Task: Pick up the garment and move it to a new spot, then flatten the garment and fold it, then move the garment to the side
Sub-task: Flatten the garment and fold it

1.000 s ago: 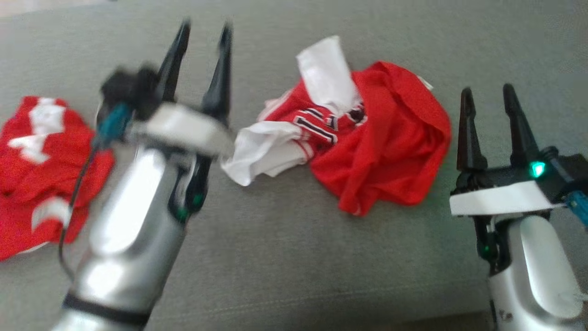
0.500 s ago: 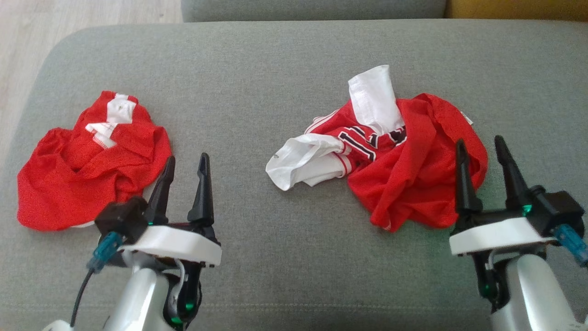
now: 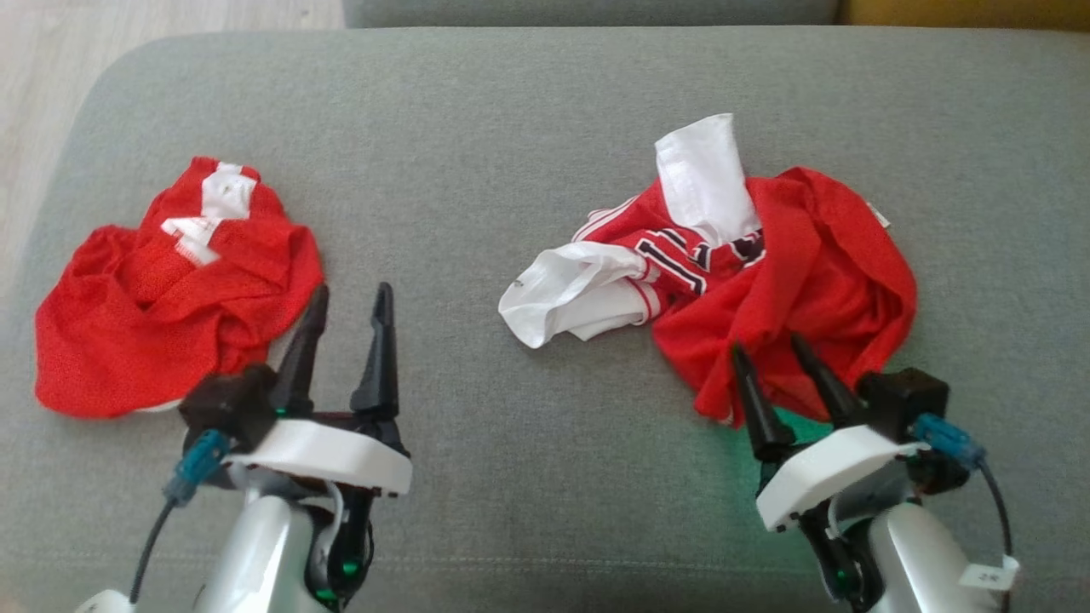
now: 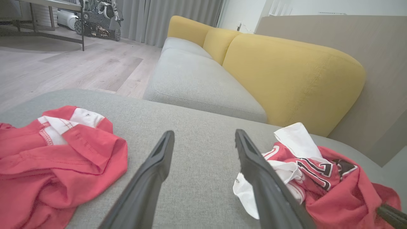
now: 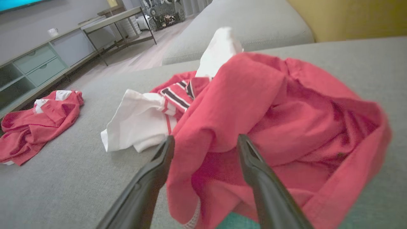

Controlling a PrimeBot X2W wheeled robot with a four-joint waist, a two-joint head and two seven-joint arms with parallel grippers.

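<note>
So the right gripper [image 3: 766, 345] is wide open with nothing in it. Its two dark fingers sit either side of the near edge of the red jersey [image 3: 792, 255], low over the fabric. In the right wrist view a rumpled fold of red mesh bulges right up between the jaws, so my guess is it's lining up the first pick. The left gripper [image 3: 351, 289] is open and empty too, hovering over the bare grey cushion [image 3: 511, 128]. Its fingertips are just beside the other red garment [image 3: 170, 289], which lies bunched at the left end.

The jersey itself is a crumpled heap on the right half of the cushion. A white part [image 3: 588, 294] spills out to its left and another white bit [image 3: 702, 170] pokes up at the back. It's well apart from the other heap.

What I'd worry about: the thing is wadded up in layers. If the gripper closes where it is, it might pinch only the top fold, or grab several layers at once. Then it comes up as a ball and flattening gets painful. The mesh looks thin and slippery, so a shallow bite could slide out mid-carry. The fingers could also dig into the soft cushion if they go too low. And the left gripper is close enough to the wrong garment that a sloppy reach could snag it.
</note>
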